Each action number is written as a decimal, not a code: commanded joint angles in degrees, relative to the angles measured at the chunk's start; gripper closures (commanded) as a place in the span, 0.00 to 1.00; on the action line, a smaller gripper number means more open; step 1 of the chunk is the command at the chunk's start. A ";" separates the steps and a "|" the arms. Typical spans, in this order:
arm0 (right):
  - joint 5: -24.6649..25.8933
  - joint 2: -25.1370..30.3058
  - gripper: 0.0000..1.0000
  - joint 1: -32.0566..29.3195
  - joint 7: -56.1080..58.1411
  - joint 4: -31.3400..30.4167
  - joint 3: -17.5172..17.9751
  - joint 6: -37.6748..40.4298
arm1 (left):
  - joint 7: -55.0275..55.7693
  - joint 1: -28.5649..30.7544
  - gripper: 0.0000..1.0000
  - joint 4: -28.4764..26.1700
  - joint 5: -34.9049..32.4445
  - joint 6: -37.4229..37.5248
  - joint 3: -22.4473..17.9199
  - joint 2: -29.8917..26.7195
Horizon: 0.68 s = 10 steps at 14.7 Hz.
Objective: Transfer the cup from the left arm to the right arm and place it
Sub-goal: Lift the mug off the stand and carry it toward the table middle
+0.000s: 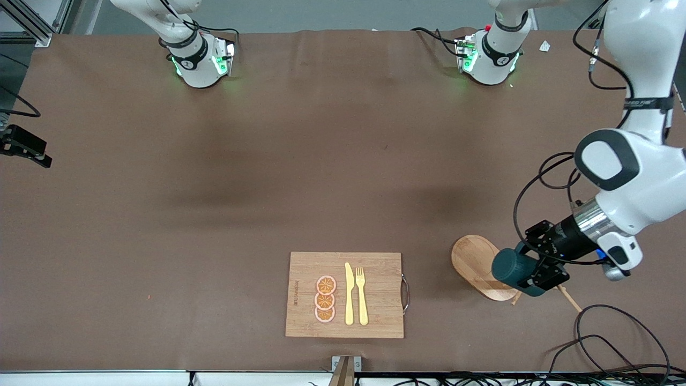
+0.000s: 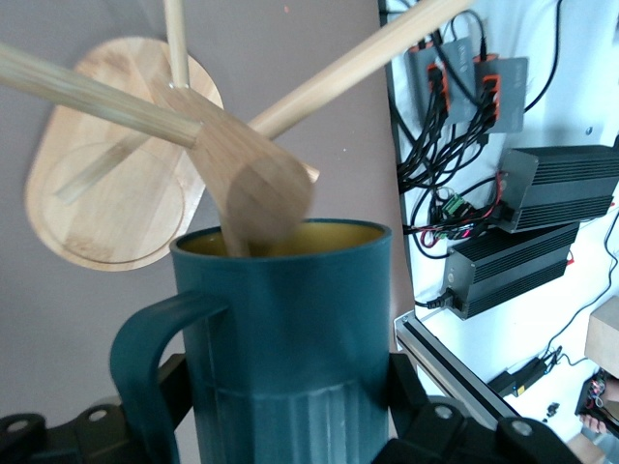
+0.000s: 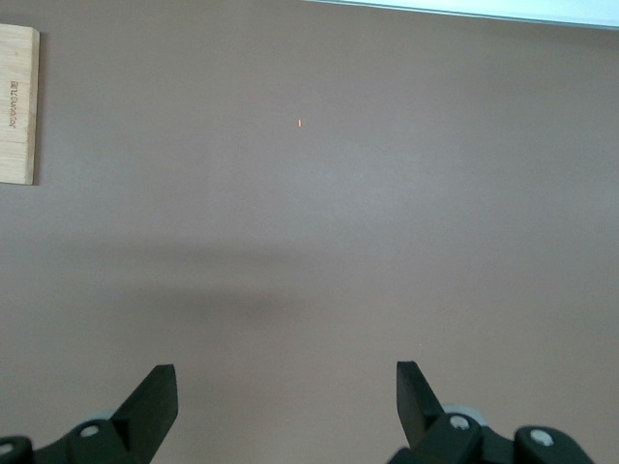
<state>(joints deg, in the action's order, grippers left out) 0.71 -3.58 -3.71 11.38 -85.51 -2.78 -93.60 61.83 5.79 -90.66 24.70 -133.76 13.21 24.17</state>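
My left gripper [image 1: 531, 265] is shut on the cup [image 1: 509, 266], a dark teal mug with ribbed sides. It holds the cup tipped on its side, up in the air over the edge of a small oval wooden board [image 1: 474, 262]. In the left wrist view the cup [image 2: 290, 290] fills the foreground, with its loop handle [image 2: 145, 338] and tan-yellow inside showing. The black fingers [image 2: 406, 387] press both of its sides. My right gripper [image 3: 285, 387] hangs open over bare brown table toward the right arm's end, with nothing between its fingers.
A bamboo cutting board [image 1: 345, 295] lies near the front edge; on it are three orange slices [image 1: 325, 299], a yellow knife [image 1: 349, 295] and a fork [image 1: 362, 295]. Wooden utensils [image 2: 251, 184] stick out of the cup's mouth. Cables [image 1: 605, 343] trail at the left arm's end.
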 commanded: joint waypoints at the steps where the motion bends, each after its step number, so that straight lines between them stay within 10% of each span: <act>1: -0.01 1.03 0.00 -0.86 -0.13 -1.15 0.67 -0.09 | 7.14 -0.69 0.47 2.23 -6.92 4.11 0.59 -2.11; 10: -0.01 1.03 0.00 -0.95 -0.13 -1.15 0.67 -0.09 | 33.25 -17.72 0.47 4.53 -28.64 8.17 2.53 -1.59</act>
<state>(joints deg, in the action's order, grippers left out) 0.71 -3.58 -3.73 11.38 -85.50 -2.80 -93.60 91.19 -8.50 -86.60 -0.39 -126.43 16.25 22.06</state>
